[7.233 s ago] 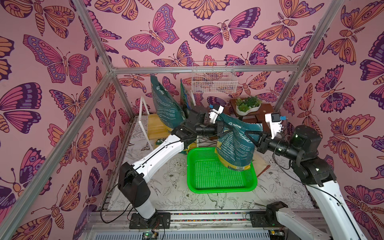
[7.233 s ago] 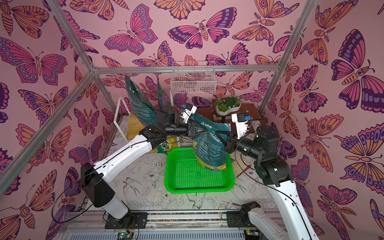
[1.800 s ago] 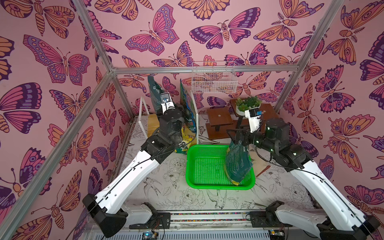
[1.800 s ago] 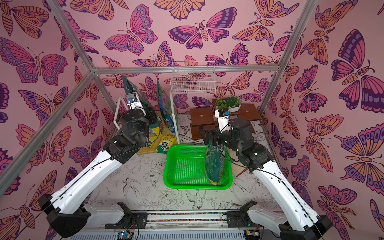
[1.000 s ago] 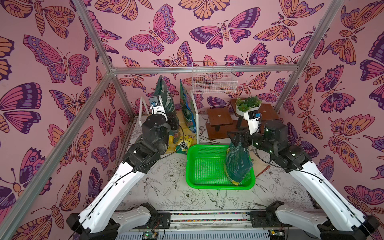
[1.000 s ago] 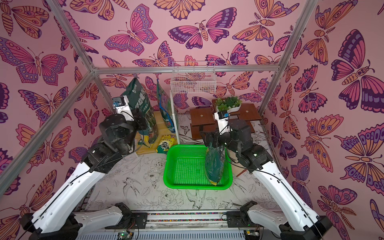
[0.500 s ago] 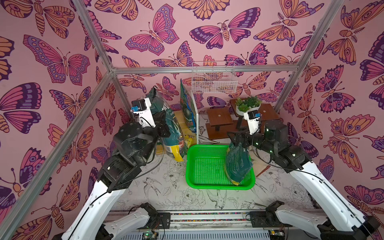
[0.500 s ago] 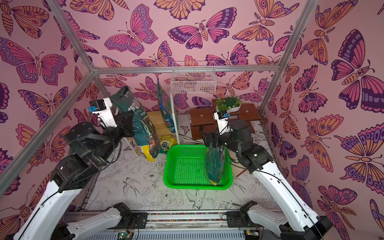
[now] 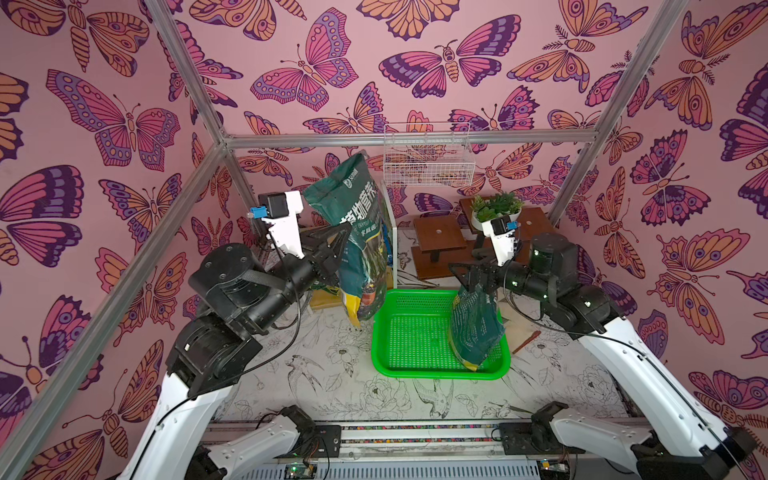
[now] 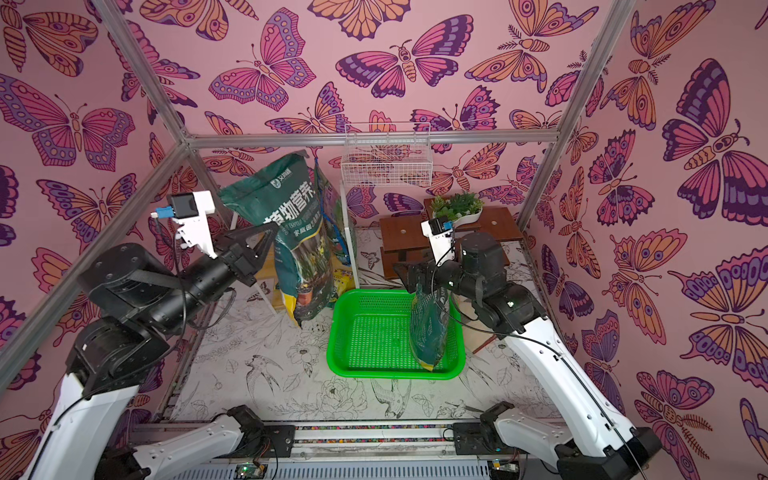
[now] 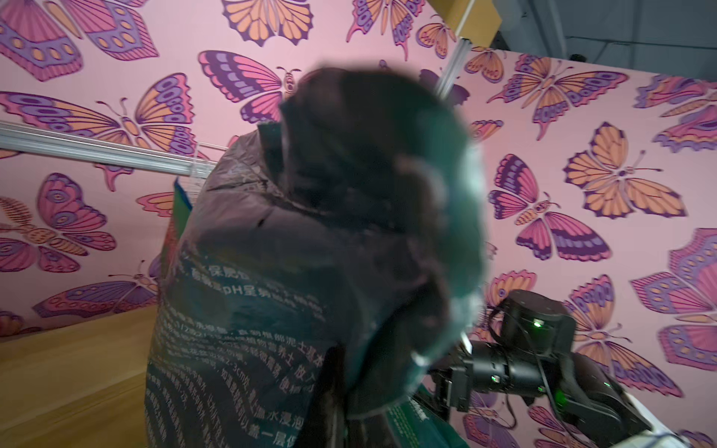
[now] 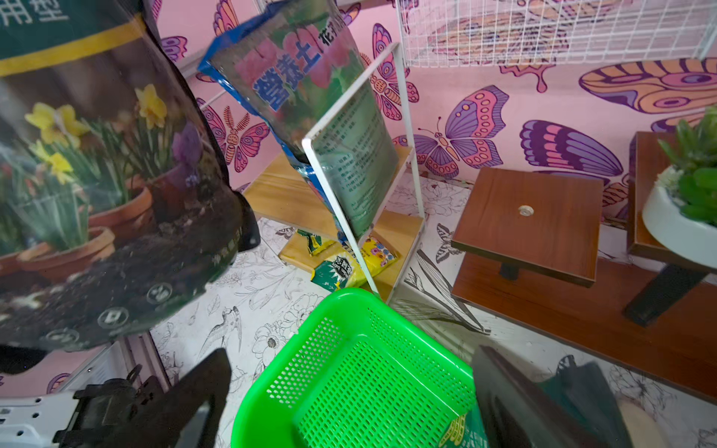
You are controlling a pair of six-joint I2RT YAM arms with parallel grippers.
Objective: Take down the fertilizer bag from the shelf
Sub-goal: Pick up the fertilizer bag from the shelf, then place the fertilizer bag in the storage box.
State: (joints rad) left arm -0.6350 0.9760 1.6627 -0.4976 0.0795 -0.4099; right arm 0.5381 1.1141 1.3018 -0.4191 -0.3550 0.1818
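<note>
Where it hangs in both top views, the tall dark green plastic fertilizer bag [image 9: 362,249] is upright with a slight tilt, and its crumpled top leans toward the left arm. Large white Chinese characters cross its upper half above a yellow band. The right wrist view shows a printed picture of yellow daffodils in terracotta pots over dark soil. Its back, seen from the left wrist, carries rows of small white text.

The left fingers [image 9: 332,245] are pinched tight on the bag's edge at mid-height, at nine o'clock of the bag. It is off the small shelf of thin white metal frame and yellowish wooden boards [image 9: 394,232], which stands just behind it toward one o'clock. Its yellow lower corner sits at ten o'clock of the bright green perforated plastic basket [image 9: 415,332] and appears clear of the white flower-drawn desk [image 9: 311,365].

The right fingers [image 12: 194,388] are spread wide beside the top of a second, smaller green bag [image 9: 476,328] standing in the basket. Whether they touch it I cannot tell.
</note>
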